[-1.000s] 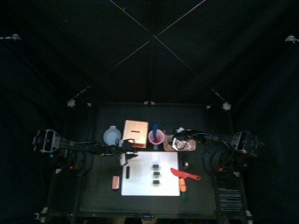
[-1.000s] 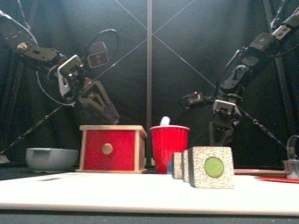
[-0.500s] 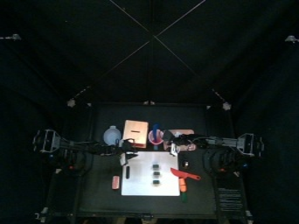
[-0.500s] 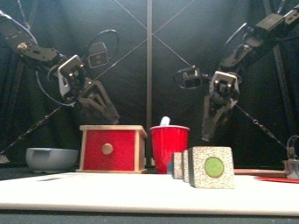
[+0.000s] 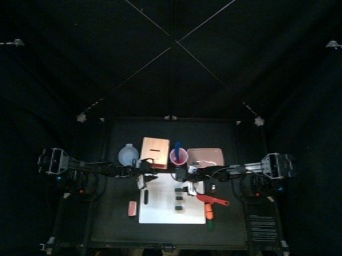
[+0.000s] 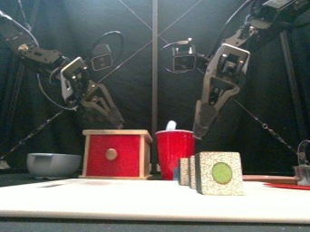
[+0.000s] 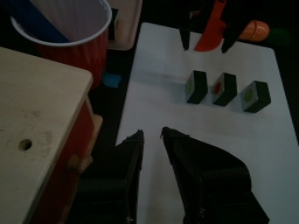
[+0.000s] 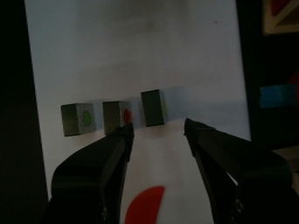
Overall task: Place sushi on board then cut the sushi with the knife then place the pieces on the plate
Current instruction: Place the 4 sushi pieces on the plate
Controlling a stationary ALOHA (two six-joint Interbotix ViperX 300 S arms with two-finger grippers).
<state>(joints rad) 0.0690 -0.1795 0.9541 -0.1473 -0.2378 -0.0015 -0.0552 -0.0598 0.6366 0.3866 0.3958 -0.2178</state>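
Observation:
Three dark green sushi pieces (image 5: 175,203) stand apart in a row on the white board (image 5: 191,214); the front view shows them near and large (image 6: 216,173). A red knife (image 5: 210,201) lies at the board's right side and also shows in the left wrist view (image 7: 214,26). My right gripper (image 8: 156,129) hovers open above the board, just short of the sushi pieces (image 8: 114,114), holding nothing. My left gripper (image 7: 152,133) rests over the board's left edge, jaws a little apart and empty, facing the pieces (image 7: 225,87).
Along the back stand the blue-grey bowl (image 5: 127,154), the wooden box (image 5: 151,151) with its red drawer front (image 6: 111,155), the red cup (image 5: 178,155) with a blue knife (image 7: 52,26), and the pink tray (image 5: 209,156). A small reddish toy (image 5: 131,208) lies left of the board.
The right arm has swung from over the pink tray toward the front and left, over the board; in the front view its gripper rose and shifted left. The left arm stayed put.

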